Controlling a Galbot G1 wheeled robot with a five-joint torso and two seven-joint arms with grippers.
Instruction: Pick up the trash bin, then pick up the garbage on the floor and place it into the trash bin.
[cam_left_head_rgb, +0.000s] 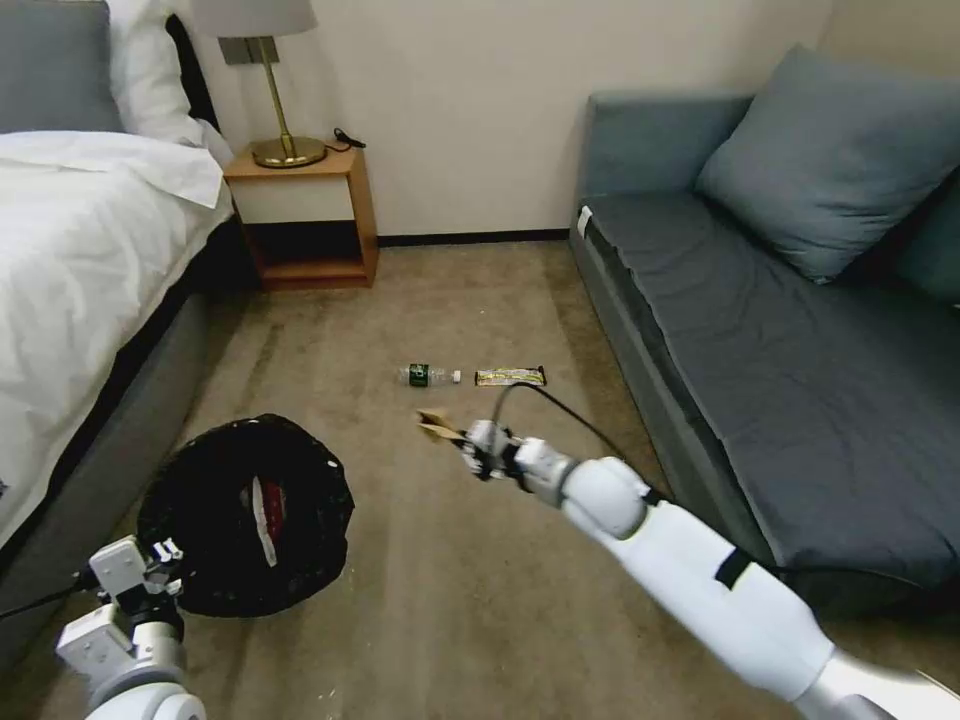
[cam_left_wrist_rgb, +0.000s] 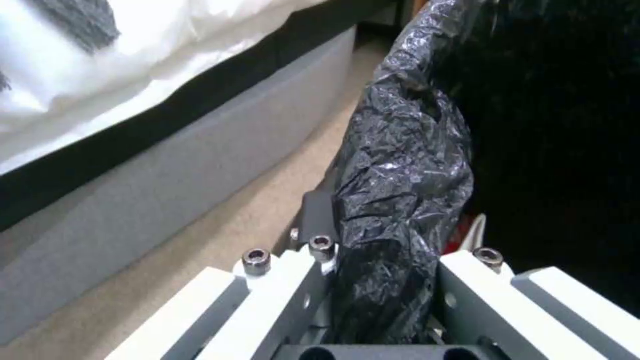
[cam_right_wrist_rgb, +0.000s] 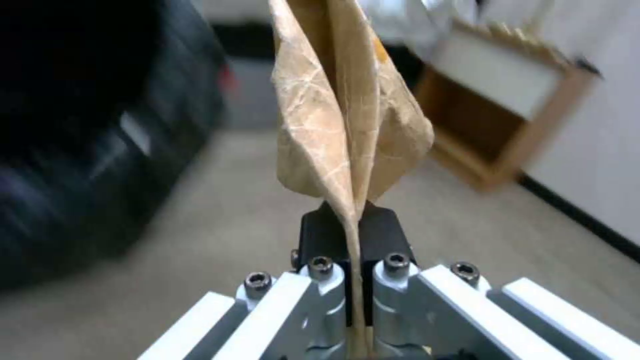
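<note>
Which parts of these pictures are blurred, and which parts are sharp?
Right wrist view: the brown paper bag is sharp; the trash bin and bedside table behind are smeared. Left wrist view: the bin's black liner is crisp. Head view: mostly sharp, but the right gripper is blurred.

Right wrist view: trash bin (cam_right_wrist_rgb: 87, 150) and bedside table (cam_right_wrist_rgb: 507, 120) blurred; brown paper bag (cam_right_wrist_rgb: 347, 115) top cut off by the frame edge. Head view: bottle (cam_left_head_rgb: 428, 376) label and wrapper (cam_left_head_rgb: 511, 376) print too small to read
</note>
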